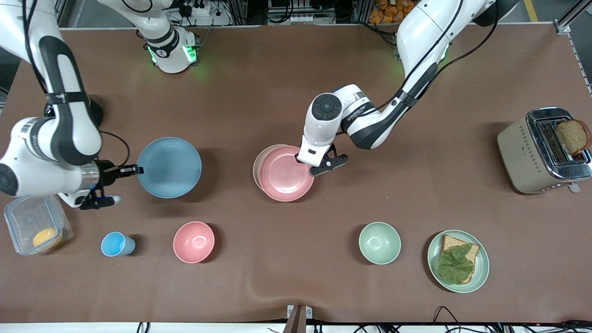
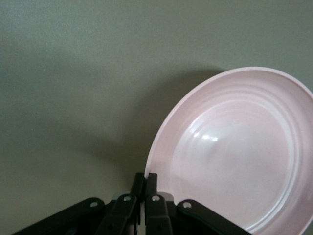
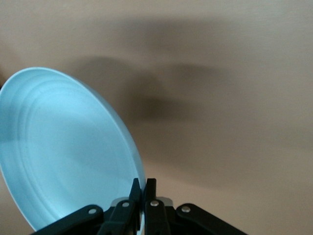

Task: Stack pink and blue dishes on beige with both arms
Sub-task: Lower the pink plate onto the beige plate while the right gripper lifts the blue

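Observation:
The pale pink plate (image 1: 284, 173) (image 2: 239, 152) hangs tilted over the beige plate (image 1: 257, 163), of which only a crescent of rim shows. My left gripper (image 1: 309, 163) (image 2: 145, 177) is shut on the pink plate's rim at the edge toward the left arm's end. The light blue plate (image 1: 169, 167) (image 3: 63, 152) is held lifted above the table toward the right arm's end. My right gripper (image 1: 138, 170) (image 3: 143, 182) is shut on the blue plate's rim.
Nearer the camera stand a small blue cup (image 1: 115, 244), a deeper pink bowl (image 1: 194, 242), a green bowl (image 1: 379, 243) and a green plate (image 1: 481, 266) with toast and lettuce. A clear box (image 1: 32, 222) sits under the right arm. A toaster (image 1: 536, 150) stands at the left arm's end.

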Controlling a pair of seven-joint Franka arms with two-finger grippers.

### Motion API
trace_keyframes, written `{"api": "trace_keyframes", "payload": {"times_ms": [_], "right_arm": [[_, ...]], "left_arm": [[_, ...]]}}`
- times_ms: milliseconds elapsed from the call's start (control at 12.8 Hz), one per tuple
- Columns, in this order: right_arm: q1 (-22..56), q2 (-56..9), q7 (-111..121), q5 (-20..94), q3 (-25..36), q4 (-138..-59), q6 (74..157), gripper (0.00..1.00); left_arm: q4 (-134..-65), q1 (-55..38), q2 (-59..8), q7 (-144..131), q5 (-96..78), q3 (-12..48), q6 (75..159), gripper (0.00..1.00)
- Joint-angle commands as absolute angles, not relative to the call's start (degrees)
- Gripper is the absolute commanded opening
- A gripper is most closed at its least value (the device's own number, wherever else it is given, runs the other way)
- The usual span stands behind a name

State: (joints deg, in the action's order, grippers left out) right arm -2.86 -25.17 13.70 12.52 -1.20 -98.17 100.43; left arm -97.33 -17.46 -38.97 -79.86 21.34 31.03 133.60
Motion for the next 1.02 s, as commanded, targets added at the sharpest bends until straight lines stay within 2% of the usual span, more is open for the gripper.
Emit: {"api": "trace_keyframes", "payload": {"times_ms": [0, 549, 706, 784, 863, 941], "right_arm": [[-0.5, -22.0, 11.4, 13.8, -1.1, -99.7, 99.1, 0.0], [-0.4, -22.6, 10.0, 14.1, -1.1, -100.3, 98.9, 0.0], [0.3, -22.8, 9.1, 18.3, -1.1, -101.2, 99.5, 0.0], [1.7, -22.8, 7.6, 18.9, -1.1, -101.7, 100.1, 0.0], [3.0, -22.7, 5.4, 19.1, -1.1, -102.0, 100.7, 0.0], [4.6, -22.7, 2.8, 19.9, -1.1, -102.3, 101.6, 0.0]], "left_arm": [[-97.4, -19.1, -38.8, -82.4, 22.9, 30.8, 133.2, 0.0], [-97.6, -20.4, -39.6, -84.3, 23.8, 30.8, 134.8, 0.0], [-97.2, -20.5, -39.7, -85.2, 23.8, 30.8, 135.3, 0.0], [-97.0, -20.6, -39.8, -85.2, 23.8, 30.8, 135.4, 0.13], [-96.9, -20.7, -40.0, -85.3, 23.8, 30.8, 135.5, 0.99], [-96.9, -20.8, -39.8, -85.2, 24.1, 30.8, 135.5, 1.0]]}}
